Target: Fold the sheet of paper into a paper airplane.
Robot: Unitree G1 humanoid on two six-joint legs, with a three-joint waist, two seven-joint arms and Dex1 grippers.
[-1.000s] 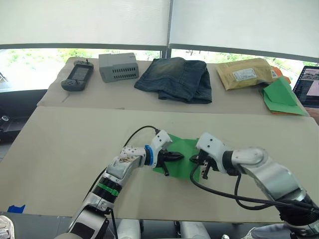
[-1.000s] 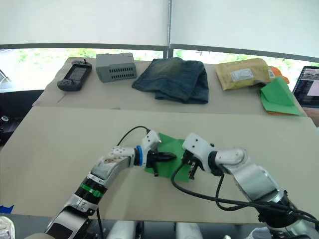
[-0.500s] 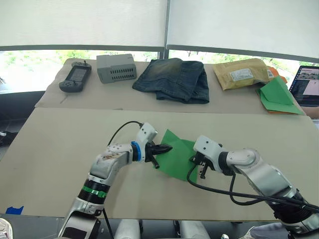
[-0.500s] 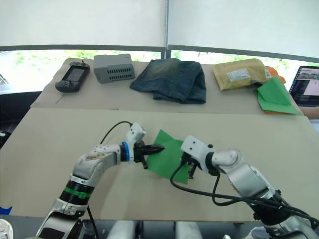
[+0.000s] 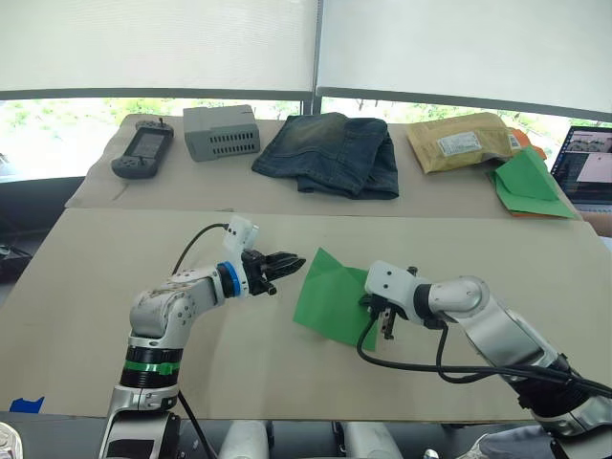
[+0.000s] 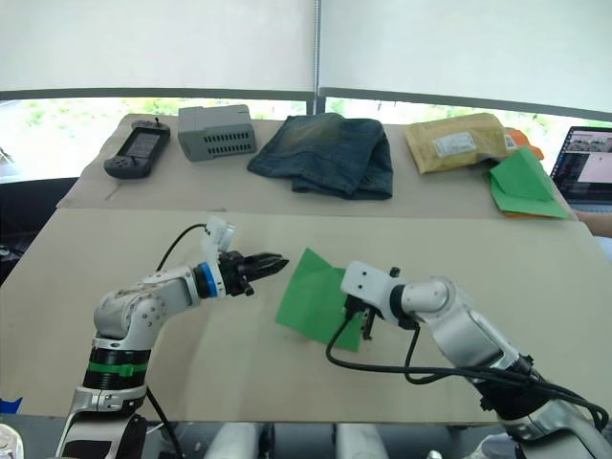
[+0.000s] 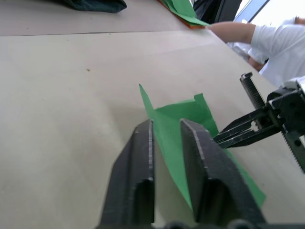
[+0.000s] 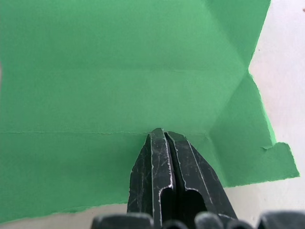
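Note:
The sheet of paper (image 5: 333, 298) is bright green and creased, and lies near the middle of the beige table (image 5: 115, 258). My left gripper (image 5: 292, 261) hovers just left of the sheet's far corner. It is slightly open, with nothing between its fingers (image 7: 143, 148). My right gripper (image 5: 384, 331) points down at the sheet's right side. In the right wrist view its fingers (image 8: 159, 157) are shut together, with their tips on a crease of the sheet (image 8: 119, 71). The left wrist view shows one edge of the sheet (image 7: 176, 119) raised a little off the table.
On the far table lie a handheld game console (image 5: 142, 151), a grey box (image 5: 222, 131), folded jeans (image 5: 330, 153), a padded envelope (image 5: 459, 142) and a bigger green paper with an orange edge (image 5: 526, 186). A laptop (image 5: 591, 167) stands far right. A person's arm (image 7: 238, 31) rests beyond.
My left gripper has come off the sheet and drawn back to the left. The sheet now lies more spread out. The right gripper has stayed at the sheet's right side.

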